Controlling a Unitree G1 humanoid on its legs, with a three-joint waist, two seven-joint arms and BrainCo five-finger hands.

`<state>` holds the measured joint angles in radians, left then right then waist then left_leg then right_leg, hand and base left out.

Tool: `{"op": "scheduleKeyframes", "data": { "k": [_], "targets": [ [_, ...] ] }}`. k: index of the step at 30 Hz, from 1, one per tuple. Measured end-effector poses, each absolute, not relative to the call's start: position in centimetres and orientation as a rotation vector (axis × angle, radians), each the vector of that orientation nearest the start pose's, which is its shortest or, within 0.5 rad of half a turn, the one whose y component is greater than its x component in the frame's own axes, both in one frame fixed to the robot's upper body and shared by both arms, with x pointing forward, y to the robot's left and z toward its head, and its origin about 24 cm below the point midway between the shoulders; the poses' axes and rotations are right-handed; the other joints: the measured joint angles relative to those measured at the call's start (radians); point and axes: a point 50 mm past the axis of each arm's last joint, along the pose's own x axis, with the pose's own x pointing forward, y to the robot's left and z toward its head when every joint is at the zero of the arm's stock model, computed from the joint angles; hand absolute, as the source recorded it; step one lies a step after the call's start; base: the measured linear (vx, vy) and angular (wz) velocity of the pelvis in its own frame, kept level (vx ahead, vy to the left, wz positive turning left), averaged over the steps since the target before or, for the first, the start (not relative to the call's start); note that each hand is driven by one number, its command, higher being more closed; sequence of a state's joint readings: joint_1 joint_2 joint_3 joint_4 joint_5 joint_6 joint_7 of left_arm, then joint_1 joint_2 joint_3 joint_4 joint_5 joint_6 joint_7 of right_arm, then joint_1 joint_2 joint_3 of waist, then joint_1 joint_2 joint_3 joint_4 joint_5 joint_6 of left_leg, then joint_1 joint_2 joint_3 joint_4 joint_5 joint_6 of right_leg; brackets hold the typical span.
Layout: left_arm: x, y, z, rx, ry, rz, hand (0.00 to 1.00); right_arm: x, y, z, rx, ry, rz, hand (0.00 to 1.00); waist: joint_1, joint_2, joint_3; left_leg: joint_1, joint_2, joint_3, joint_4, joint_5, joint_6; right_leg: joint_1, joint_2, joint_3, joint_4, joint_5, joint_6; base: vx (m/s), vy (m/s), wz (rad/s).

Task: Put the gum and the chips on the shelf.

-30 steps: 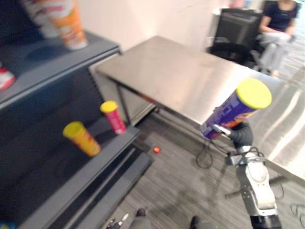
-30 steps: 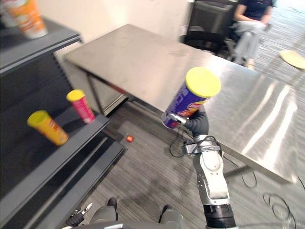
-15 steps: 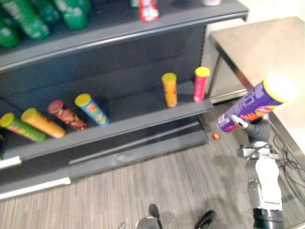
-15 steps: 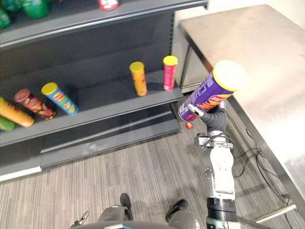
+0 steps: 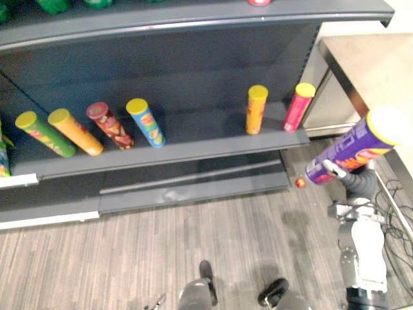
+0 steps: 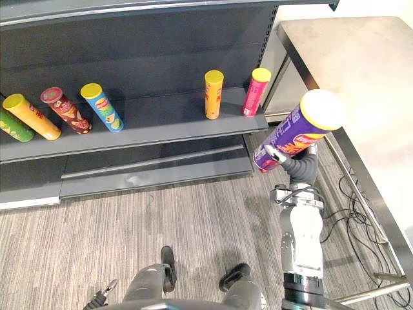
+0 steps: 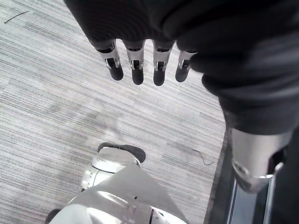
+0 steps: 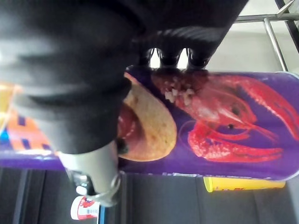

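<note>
Holding one purple chips can (image 6: pixel 290 139) in my right hand (image 6: pixel 292 164), I have it up in the air, off the right end of the shelf (image 6: pixel 161 121) and above the striped floor (image 6: pixel 193 232). My fingers (image 8: pixel 168 57) are wrapped round the can's side and my thumb (image 8: pixel 93 173) presses on the near face, so the hand is clamped on it. The can is tilted, with its yellow lid (image 6: pixel 322 108) up and to the right and its base down toward the shelf.

I count six cans on the middle board. Four sit in a row on its left part:
- a green one (image 5: pixel 44 133)
- an orange one (image 5: pixel 75 131)
- a dark red one (image 5: pixel 110 124)
- a blue one (image 5: pixel 146 122)

Two more stand near its right end, an orange one (image 6: pixel 213 94) and, just beside it, a pink one (image 6: pixel 256 92). All but the dark red one have a yellow lid. The four on the left stand too.

One small red ball (image 5: pixel 299 183) lies on the floor by the shelf's right end, close under the base of my can. One steel table (image 6: pixel 348 58) stands to the right of the shelf.

My left hand (image 7: pixel 136 64) hangs over the floor with its fingers straight and apart, holding nothing.
</note>
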<state>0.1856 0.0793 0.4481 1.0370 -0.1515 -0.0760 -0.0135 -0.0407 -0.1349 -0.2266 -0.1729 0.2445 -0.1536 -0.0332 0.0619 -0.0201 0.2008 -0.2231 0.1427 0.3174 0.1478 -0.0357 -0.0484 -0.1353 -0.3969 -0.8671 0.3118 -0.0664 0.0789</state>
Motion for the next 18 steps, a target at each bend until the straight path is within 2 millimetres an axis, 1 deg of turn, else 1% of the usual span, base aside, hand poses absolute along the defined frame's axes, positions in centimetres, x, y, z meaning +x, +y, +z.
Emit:
{"op": "scheduleKeyframes", "data": {
  "k": [4, 7, 8, 10, 12, 13, 14, 15, 16, 17, 18],
  "targets": [
    [4.8, 24.1, -15.9, -0.262, 1.051, 0.588, 0.0, 24.9, -22.5, 10.5, 0.086, -0.359, -0.215, 1.0, -0.004, -0.001, 0.001, 0.035, 0.0, -0.001, -0.082, 0.056, -0.006, -0.002, 0.024, 0.009, -0.006, 0.002, -0.004, 0.1, -0.034, 0.02],
    [4.9, 24.0, -15.9, -0.265, 1.049, 0.583, 0.0, 25.0, -22.4, 10.3, 0.081, -0.346, -0.204, 1.0, -0.002, -0.002, 0.001, 0.047, 0.004, -0.003, -0.092, 0.061, -0.01, -0.001, 0.031, 0.024, -0.006, 0.002, -0.004, 0.1, -0.022, 0.04],
    [4.9, 24.1, -15.8, -0.266, 1.046, 0.583, 0.0, 25.2, -22.3, 10.2, 0.083, -0.341, -0.198, 1.0, 0.001, -0.006, 0.004, 0.048, 0.005, -0.003, -0.089, 0.06, -0.01, 0.003, 0.032, 0.027, -0.006, 0.003, -0.004, 0.08, 0.0, 0.07],
    [5.2, 24.2, -15.7, -0.264, 1.031, 0.582, 0.0, 25.4, -21.7, 10.0, 0.086, -0.332, -0.176, 1.0, 0.004, -0.015, 0.013, 0.039, 0.011, -0.004, -0.057, 0.045, -0.01, 0.019, 0.037, 0.027, -0.017, 0.003, -0.003, 0.04, 0.011, 0.11],
    [5.4, 24.3, -15.6, -0.264, 1.019, 0.581, 0.0, 25.7, -20.5, 10.0, 0.091, -0.327, -0.123, 1.0, 0.024, -0.025, 0.025, 0.01, 0.032, -0.019, 0.03, -0.012, -0.011, 0.051, 0.051, 0.025, -0.046, 0.01, 0.007, -0.02, 0.049, 0.07],
    [5.4, 24.2, -15.6, -0.265, 1.019, 0.579, 0.0, 25.7, -20.2, 9.9, 0.091, -0.325, -0.107, 1.0, 0.028, -0.025, 0.026, 0.002, 0.038, -0.025, 0.052, -0.031, -0.012, 0.063, 0.056, 0.021, -0.055, 0.011, 0.009, -0.03, 0.075, 0.13],
    [5.4, 24.1, -15.6, -0.262, 1.022, 0.571, 0.0, 25.8, -19.6, 9.9, 0.092, -0.321, -0.079, 1.0, 0.036, -0.025, 0.028, -0.003, 0.043, -0.036, 0.089, -0.064, -0.012, 0.088, 0.061, 0.012, -0.068, 0.019, 0.017, -0.01, 0.061, 0.24],
    [5.3, 24.0, -15.7, -0.264, 1.026, 0.564, 0.0, 25.9, -19.1, 9.8, 0.091, -0.317, -0.054, 1.0, 0.042, -0.025, 0.028, -0.004, 0.043, -0.051, 0.109, -0.086, -0.001, 0.106, 0.055, 0.006, -0.066, 0.032, 0.016, 0.01, 0.088, 0.29],
    [5.4, 24.0, -15.7, -0.264, 1.025, 0.558, 0.0, 25.9, -18.9, 9.8, 0.09, -0.314, -0.044, 1.0, 0.044, -0.023, 0.028, -0.004, 0.042, -0.057, 0.114, -0.09, -0.001, 0.109, 0.052, 0.008, -0.058, 0.043, 0.009, 0.0, 0.114, 0.32],
    [5.5, 23.9, -15.7, -0.276, 1.016, 0.555, 0.0, 25.9, -18.7, 9.7, 0.073, -0.308, -0.032, 1.0, 0.052, -0.015, 0.031, -0.002, 0.038, -0.073, 0.113, -0.094, 0.005, 0.101, 0.045, 0.045, -0.021, 0.075, -0.014, 0.0, 0.157, 0.4],
    [5.6, 24.0, -15.6, -0.277, 1.011, 0.556, 0.0, 25.9, -18.5, 9.6, 0.058, -0.302, -0.027, 1.0, 0.052, -0.011, 0.034, -0.002, 0.034, -0.092, 0.11, -0.094, 0.008, 0.084, 0.038, 0.111, 0.02, 0.099, -0.05, 0.05, 0.2, 0.62]
  ]
}}
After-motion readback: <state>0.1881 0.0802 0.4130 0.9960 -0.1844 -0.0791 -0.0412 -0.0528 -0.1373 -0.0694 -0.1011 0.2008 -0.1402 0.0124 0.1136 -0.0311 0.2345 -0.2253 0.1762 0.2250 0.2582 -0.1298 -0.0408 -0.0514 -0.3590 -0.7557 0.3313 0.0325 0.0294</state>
